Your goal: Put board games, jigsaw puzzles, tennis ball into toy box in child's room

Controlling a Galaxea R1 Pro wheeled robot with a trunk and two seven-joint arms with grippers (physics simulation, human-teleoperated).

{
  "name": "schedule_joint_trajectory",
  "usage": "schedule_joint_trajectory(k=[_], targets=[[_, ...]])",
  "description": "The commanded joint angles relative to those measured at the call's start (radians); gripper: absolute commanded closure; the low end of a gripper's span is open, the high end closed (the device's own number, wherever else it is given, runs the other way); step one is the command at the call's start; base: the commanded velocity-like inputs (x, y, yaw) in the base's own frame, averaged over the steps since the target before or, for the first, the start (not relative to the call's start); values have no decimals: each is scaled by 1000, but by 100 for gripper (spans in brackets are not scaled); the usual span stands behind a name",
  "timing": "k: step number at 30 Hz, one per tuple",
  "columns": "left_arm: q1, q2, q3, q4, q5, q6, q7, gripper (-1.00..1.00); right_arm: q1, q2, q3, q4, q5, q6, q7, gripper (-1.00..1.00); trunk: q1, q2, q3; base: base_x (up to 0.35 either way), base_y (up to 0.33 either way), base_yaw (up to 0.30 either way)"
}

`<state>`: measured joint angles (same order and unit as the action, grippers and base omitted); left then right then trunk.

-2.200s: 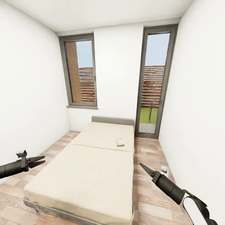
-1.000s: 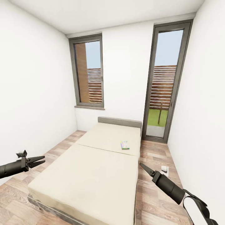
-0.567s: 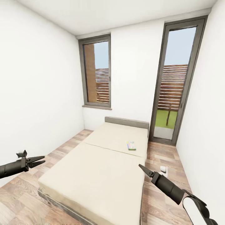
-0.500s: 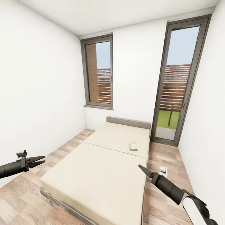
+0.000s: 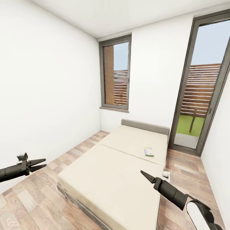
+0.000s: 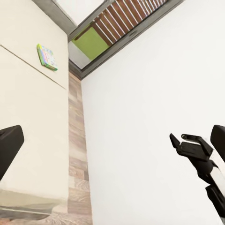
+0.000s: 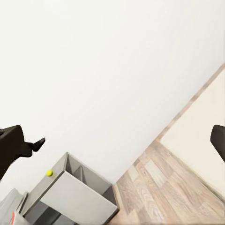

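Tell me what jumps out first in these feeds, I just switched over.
The long beige bed runs down the middle of the room toward the far wall, with one small colourful board game lying near its far right edge. Both arms are out in front with nothing held: the left gripper open at the left, the right gripper over the bed. The right wrist view catches a yellow tennis ball on grey furniture.
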<state>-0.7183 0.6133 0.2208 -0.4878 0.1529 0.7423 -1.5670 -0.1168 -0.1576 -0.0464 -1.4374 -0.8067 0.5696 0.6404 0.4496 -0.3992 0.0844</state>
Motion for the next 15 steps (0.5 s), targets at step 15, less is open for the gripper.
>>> schedule_joint_trajectory(k=[15], targets=[[-1,-31,-7,-36,-8,14,-4,-100,-1,0,1,-2,-11,12,-83,-100,0,-1,0,0,0,291]])
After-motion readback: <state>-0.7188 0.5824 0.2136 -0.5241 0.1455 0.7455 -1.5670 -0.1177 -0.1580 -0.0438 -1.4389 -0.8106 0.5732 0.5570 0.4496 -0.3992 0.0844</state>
